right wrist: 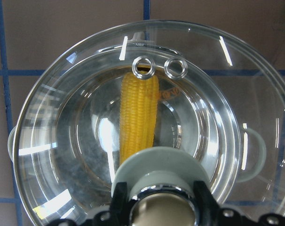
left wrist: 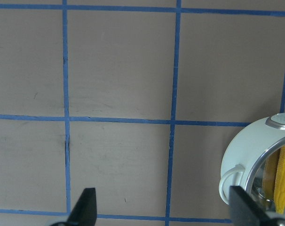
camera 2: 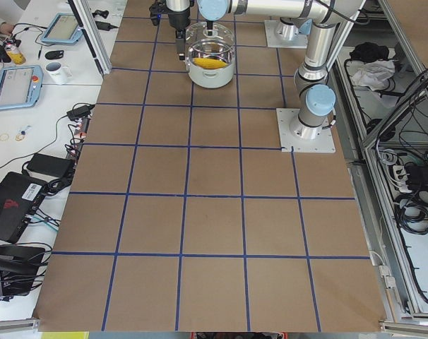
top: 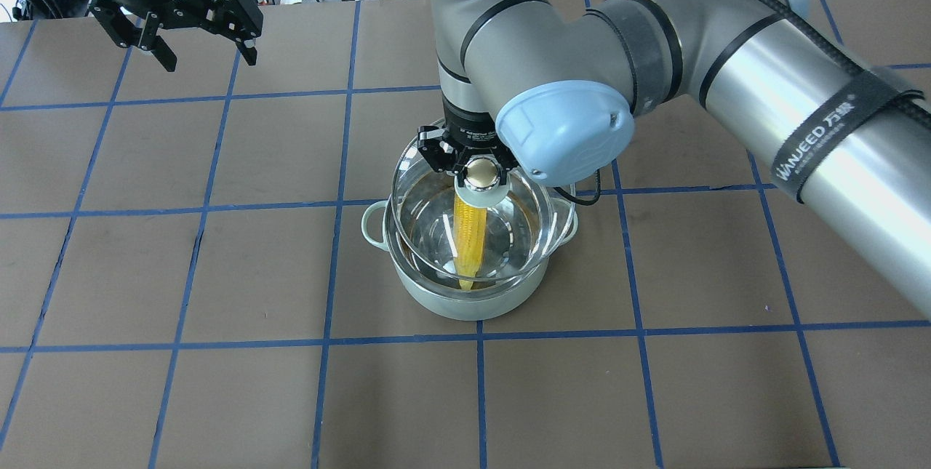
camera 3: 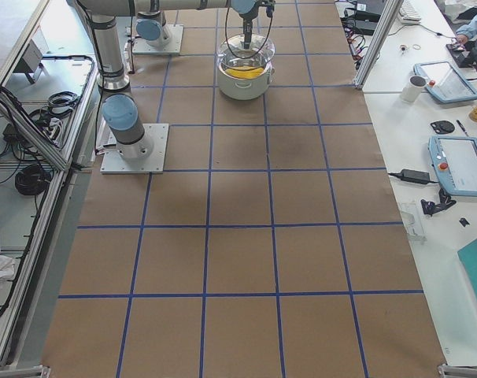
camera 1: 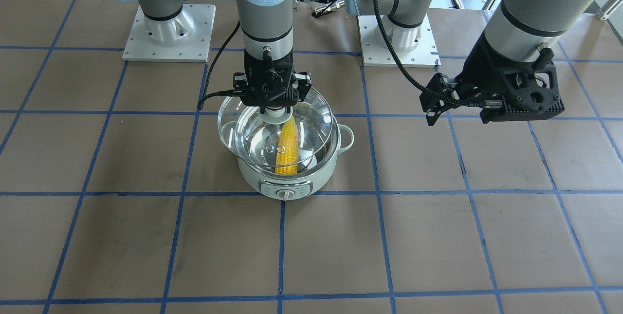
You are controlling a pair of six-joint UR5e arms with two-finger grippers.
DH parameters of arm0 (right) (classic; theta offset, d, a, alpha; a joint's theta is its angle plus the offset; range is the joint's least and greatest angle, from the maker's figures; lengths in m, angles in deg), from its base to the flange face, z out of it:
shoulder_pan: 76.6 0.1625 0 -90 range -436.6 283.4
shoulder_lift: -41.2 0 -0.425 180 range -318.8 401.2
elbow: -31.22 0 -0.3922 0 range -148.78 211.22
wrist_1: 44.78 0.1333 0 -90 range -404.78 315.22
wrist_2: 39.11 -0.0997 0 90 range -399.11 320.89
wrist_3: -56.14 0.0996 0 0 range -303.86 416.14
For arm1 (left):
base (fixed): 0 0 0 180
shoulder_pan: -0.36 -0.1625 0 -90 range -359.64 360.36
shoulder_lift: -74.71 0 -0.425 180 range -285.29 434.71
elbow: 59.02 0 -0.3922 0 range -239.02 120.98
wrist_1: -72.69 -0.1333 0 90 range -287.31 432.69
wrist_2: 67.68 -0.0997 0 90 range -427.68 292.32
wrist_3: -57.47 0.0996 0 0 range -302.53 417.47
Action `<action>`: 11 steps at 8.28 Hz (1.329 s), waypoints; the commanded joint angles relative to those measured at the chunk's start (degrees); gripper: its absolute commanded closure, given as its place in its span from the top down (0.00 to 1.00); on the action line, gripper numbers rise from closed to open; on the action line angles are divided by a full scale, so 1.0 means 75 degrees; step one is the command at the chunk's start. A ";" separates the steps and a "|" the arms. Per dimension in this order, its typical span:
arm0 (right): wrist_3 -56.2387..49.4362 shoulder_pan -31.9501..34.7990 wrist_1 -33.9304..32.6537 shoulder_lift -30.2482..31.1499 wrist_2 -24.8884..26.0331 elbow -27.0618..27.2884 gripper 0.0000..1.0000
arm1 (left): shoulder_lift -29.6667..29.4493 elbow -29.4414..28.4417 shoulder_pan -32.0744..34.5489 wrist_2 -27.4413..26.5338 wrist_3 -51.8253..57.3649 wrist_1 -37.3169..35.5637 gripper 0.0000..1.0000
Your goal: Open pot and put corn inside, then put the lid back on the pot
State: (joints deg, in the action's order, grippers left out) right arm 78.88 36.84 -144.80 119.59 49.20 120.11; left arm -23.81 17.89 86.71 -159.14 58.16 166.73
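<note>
The pale mint-green pot [camera 1: 292,182] stands on the table with the yellow corn [camera 1: 287,151] lying inside it. My right gripper [camera 1: 275,108] is shut on the knob of the clear glass lid [camera 1: 253,134] and holds the lid just above the pot, slightly offset to the left in the front view. In the right wrist view the corn [right wrist: 138,113] shows through the lid [right wrist: 62,117]. In the overhead view the lid [top: 524,236] covers most of the pot [top: 465,305]. My left gripper [top: 207,47] is open and empty, high and well away from the pot.
The table is brown with a blue tape grid. The arm base plates [camera 1: 168,31] stand at the robot's side. The left wrist view shows the pot's side and a loop handle [left wrist: 229,181] at its right edge.
</note>
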 commanded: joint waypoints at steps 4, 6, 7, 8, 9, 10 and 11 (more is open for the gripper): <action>0.0121 0.0097 -0.0129 -0.0221 -0.0055 0.0149 0.25 | 0.0327 0.0034 0.0007 0.0101 0.0013 -0.0082 1.00; 0.0086 0.0109 -0.0152 -0.0303 -0.0044 0.0149 0.25 | 0.0305 0.0150 0.0007 0.0042 -0.0103 -0.0047 1.00; 0.0143 0.0178 -0.0118 -0.0338 -0.0044 0.0161 0.25 | 0.0351 0.0151 0.0019 -0.0004 -0.0104 -0.0046 1.00; 0.0144 0.0202 -0.0129 -0.0385 -0.0044 0.0161 0.25 | 0.0375 0.0128 0.0019 -0.0028 -0.0104 -0.0046 1.00; 0.0132 0.0203 -0.0129 -0.0466 -0.0044 0.0161 0.25 | 0.0387 0.0093 0.0019 -0.0039 -0.0104 -0.0069 1.00; 0.0144 0.0214 -0.0094 -0.0502 -0.0044 0.0172 0.25 | 0.0387 0.0150 0.0019 -0.0028 -0.0104 -0.0093 1.00; 0.0132 0.0214 -0.0129 -0.0502 -0.0055 0.0207 0.25 | 0.0387 0.0151 0.0019 -0.0016 -0.0081 -0.0093 1.00</action>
State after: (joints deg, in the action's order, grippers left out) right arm 79.91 38.36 -145.67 116.16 48.86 121.37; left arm -20.97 18.87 86.84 -159.34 57.40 166.17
